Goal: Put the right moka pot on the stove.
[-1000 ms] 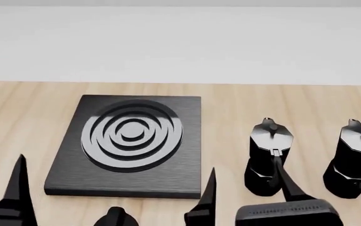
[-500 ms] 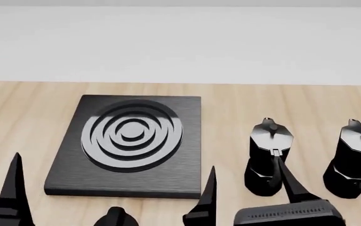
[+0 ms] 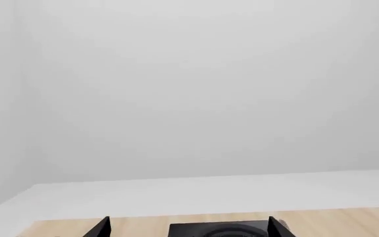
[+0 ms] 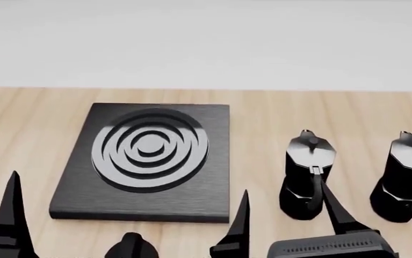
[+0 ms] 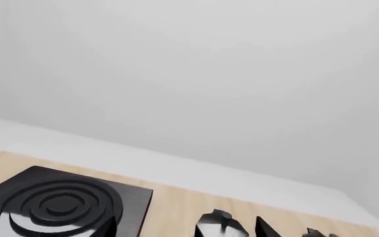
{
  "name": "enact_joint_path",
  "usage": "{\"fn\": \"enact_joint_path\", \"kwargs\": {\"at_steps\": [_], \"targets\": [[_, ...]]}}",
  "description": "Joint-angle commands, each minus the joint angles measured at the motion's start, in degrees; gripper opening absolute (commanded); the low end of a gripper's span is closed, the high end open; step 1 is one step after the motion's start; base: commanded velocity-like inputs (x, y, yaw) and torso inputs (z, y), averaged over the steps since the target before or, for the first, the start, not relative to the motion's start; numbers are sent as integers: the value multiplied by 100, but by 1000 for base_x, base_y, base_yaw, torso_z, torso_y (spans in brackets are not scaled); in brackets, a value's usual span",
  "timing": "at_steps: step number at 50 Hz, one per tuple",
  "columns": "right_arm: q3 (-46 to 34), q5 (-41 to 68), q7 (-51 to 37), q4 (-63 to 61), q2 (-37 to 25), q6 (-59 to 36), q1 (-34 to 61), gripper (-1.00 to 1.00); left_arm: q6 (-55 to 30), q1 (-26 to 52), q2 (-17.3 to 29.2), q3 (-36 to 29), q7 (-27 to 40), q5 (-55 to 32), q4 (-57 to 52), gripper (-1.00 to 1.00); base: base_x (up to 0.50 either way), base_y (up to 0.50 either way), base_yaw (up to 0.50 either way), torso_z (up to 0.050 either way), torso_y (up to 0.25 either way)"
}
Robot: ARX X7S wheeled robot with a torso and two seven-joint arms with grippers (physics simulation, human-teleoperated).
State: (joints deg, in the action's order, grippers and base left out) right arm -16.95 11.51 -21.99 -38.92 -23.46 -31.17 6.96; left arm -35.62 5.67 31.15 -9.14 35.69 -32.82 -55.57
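hovering low, both grippers short of the pots
right moka pot (image 4: pixel 407 177) upright near table's right edge, left pot between it and stove (image 4: pixel 147 161); left gripper (image 4: pixel 127 215) wide apart, empty; right gripper (image 4: pixel 334 207) spread unclear.

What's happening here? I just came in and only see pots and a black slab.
A two-armed robot faces a wooden table. Nothing is held yet. The stove lies bare, and two moka pots stand beside it, the right pot untouched. The left end effector is open near the stove's front edge; both fingers of the right end effector show, before the left pot.
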Motion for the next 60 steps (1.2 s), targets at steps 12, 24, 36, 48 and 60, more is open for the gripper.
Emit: {"fn": "enact_joint_path", "kwargs": {"at_steps": [12,24,36,48,60], "targets": [[-39,-3,-18,56,-21,-26,86,100,129,20,55,-107,3,37,62,100,0,0,0,0,-60],[-125,-24,-39,5,-25,-137,145,100,140,25,104,-133,20,4,35,100,0,0,0,0,-62],[-166,-27,-51,9,-36,-182,177,100,192,15,138,-175,16,-9,35,100,0,0,0,0,-61],[-199,-22,-58,58,-28,-182,208,100,237,16,180,-210,29,-3,27,100,0,0,0,0,-62],[-235,-62,-77,106,-48,-158,222,100,235,47,209,-214,76,-41,30,100,0,0,0,0,-66]]}}
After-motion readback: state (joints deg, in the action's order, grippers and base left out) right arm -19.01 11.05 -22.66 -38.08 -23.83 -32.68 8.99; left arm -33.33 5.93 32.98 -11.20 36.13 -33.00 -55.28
